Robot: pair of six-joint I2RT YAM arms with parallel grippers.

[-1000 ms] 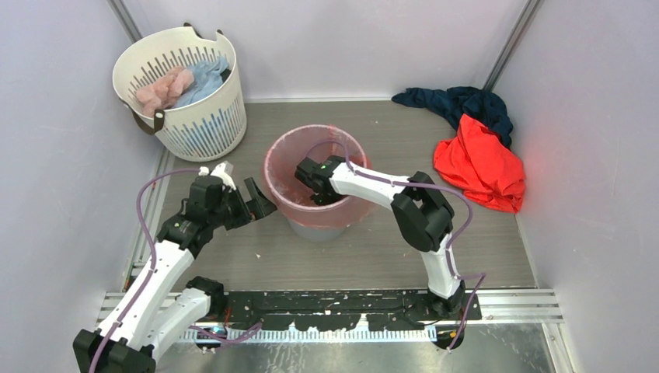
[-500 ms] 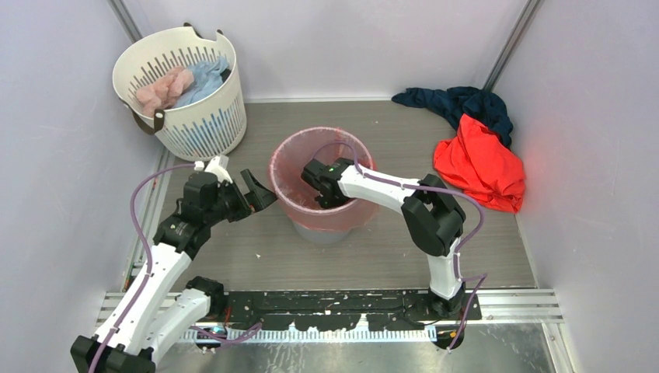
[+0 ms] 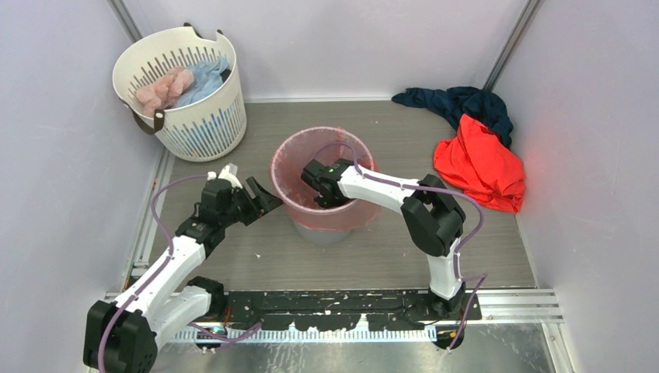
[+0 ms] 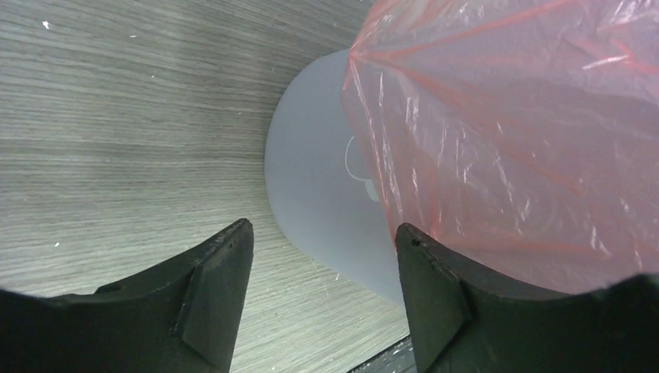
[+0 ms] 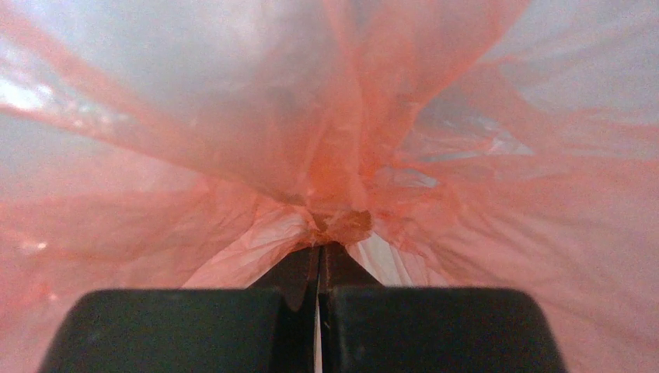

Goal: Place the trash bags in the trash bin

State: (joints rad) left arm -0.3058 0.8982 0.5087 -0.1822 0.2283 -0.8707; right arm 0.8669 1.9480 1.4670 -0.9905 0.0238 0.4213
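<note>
Two claws are at work around one bin. The right claw [image 3: 319, 199] reaches down inside the bin [image 3: 315, 231], and its wrist view shows the two fingers pressed together with no gap. The bag [image 3: 284, 176], a thin, crinkly red-pink film, gathers into a tight bunch right at those fingertips, so this claw is clamped on the film. All around and ahead of the right claw [image 5: 319, 250] the bag [image 5: 233, 116] fills the view in folds.

The bag lines the bin, and its edge is turned out over the rim and hangs down the outer wall. Bare grey wall shows below the film's hem.

The left claw [image 3: 262, 203] sits low, just beside the bin's outer wall, on the side away from the right claw. Its fingers stand well apart and hold nothing. From the wrist of the left claw [image 4: 322, 230], the grey bin [image 4: 311, 179] lies straight ahead between the fingertips, and the hanging film of the bag [image 4: 505, 155] lies ahead and to the right, close to the right-hand finger [image 4: 435, 295]. Whether that finger touches the film cannot be told.

Beyond the left claw stands a white slotted basket [image 3: 203, 124] with cloth in it. Well off to the far side of the right claw lies a red-orange garment [image 3: 482, 165] against a dark blue one [image 3: 458, 101].
</note>
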